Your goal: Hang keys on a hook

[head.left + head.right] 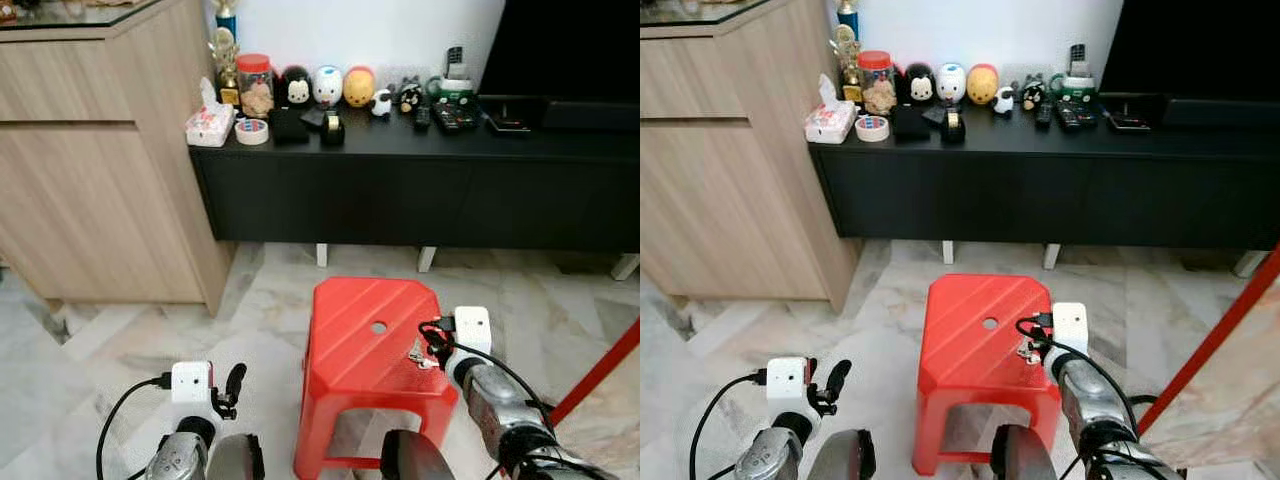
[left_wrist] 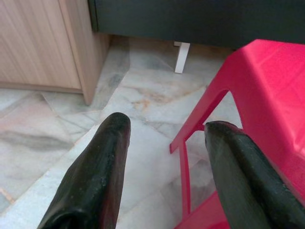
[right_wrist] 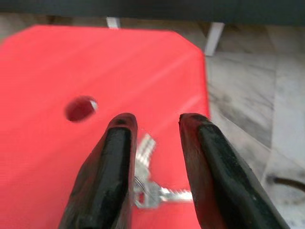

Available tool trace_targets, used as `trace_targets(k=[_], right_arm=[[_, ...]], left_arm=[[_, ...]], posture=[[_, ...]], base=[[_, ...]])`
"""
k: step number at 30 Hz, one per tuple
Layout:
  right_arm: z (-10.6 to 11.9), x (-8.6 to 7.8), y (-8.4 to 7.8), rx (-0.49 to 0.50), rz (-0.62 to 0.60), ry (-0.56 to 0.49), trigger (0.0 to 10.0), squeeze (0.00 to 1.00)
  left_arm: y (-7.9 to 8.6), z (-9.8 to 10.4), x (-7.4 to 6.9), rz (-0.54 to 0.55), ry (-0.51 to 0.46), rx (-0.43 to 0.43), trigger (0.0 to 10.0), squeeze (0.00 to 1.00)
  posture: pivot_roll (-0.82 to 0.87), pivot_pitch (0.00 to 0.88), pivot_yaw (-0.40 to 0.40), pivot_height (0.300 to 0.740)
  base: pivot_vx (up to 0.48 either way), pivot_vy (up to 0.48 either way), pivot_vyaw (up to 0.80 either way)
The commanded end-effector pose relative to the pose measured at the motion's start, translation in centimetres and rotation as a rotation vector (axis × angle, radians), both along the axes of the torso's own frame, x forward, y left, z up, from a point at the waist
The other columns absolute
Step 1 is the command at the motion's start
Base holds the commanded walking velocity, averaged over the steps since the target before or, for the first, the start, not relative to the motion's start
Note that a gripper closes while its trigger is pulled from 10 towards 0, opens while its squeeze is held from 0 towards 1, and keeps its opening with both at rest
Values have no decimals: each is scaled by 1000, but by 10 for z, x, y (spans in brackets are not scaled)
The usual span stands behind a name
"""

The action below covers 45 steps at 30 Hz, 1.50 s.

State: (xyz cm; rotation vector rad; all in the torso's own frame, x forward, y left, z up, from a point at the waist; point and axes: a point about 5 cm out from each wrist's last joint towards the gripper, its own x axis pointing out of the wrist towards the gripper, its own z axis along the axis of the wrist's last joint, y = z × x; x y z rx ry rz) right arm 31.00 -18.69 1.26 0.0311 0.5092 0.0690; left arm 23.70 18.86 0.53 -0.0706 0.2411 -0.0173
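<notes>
My right gripper (image 3: 155, 157) is down over the red stool (image 1: 360, 340), fingers spread, and the keys (image 3: 147, 191) lie right between them on the seat — near the stool's right edge, on my side of the round hole (image 3: 80, 108) in the middle. I'm not pinching anything yet; the metal sits flat on the plastic with a black finger on either side. That straddle makes sense to me: come in low along the seat, one finger each side of the bunch, so a squeeze should trap the ring rather than push it off the edge.

My left gripper (image 2: 162, 167) hangs spread as well, holding nothing, beside the stool's left leg over the marble floor (image 1: 120, 340) — well out of the way.

Ahead stands the black bench (image 1: 420, 190) with its row of little figurines (image 1: 328, 86) and, at its left end, a tissue box (image 1: 208, 126); a wooden cabinet (image 1: 90, 170) stands beside that end. I can't make out a hook from here, so pickup looks like the step in hand.
</notes>
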Motion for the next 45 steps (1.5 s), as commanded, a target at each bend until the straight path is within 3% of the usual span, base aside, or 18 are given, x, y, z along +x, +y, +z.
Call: trace_targets(k=[1,14,31,45], right_arm=[[3,3,2,-6,19,-16,10000,0],[-13,-12,-4,23,-41,56,10000,0],[-18,-17,-4,40,-103,49,10000,0],[-20,-21,-15,27,-170,59,10000,0]], left_arm=[[0,0,-2,-2,6,4,10000,0],[-1,0,-1,-4,18,2,10000,0],[-5,-1,0,-36,19,14,10000,0],[-5,-2,-4,-42,22,13,10000,0]], posture=[[37,5,-37,588],[35,3,-34,588],[37,1,-31,588],[40,0,-32,588]], base=[[0,0,800],[0,0,185],[0,0,94],[0,0,0]])
